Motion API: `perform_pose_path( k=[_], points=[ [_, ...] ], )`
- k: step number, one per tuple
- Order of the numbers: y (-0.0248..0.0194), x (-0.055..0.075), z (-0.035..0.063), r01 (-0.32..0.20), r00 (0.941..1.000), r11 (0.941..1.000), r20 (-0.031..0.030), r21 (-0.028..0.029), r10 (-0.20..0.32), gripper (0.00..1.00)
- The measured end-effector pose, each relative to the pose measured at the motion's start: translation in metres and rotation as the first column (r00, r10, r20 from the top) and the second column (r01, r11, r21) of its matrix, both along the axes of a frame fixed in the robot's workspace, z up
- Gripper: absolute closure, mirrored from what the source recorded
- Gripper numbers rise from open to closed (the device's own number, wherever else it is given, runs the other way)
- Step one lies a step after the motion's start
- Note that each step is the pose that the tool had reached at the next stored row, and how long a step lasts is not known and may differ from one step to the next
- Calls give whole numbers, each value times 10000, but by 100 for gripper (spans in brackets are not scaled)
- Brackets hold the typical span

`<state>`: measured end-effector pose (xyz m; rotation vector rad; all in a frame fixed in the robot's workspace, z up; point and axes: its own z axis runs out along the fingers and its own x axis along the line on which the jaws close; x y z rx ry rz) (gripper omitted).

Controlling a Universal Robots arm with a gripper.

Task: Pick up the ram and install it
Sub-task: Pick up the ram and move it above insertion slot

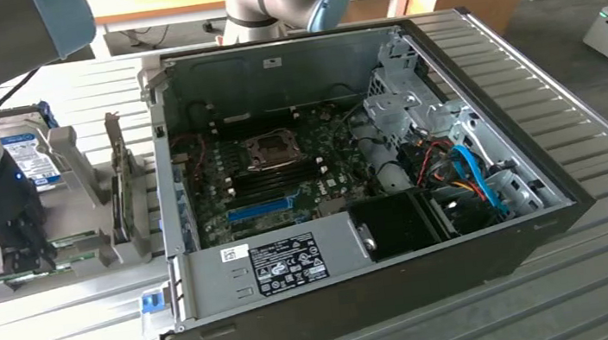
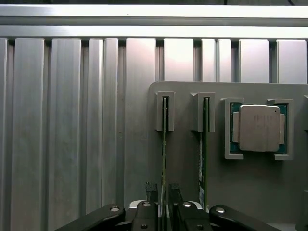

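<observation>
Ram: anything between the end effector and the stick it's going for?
Nothing visible. In the wrist view the end effector is open, with one finger on each side of the ram, which stands on edge in the grey holder. The second ram sits in the neighbouring slot, outside the fingers.

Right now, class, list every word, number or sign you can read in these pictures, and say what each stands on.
Nothing can be read for certain.
Black label on the grey metal power supply: white print and symbols, too small to read.
Blue label on the silver hard drive: blurred, unreadable.
Square silver processor lid: faint marks, unreadable.
</observation>
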<state>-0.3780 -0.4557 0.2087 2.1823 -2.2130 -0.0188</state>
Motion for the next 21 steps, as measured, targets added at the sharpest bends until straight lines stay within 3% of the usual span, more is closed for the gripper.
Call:
perform_pose_path(
  k=[21],
  points=[
    [15,12,-5,-1,10000,10000,0,2,1,76]
  ],
)
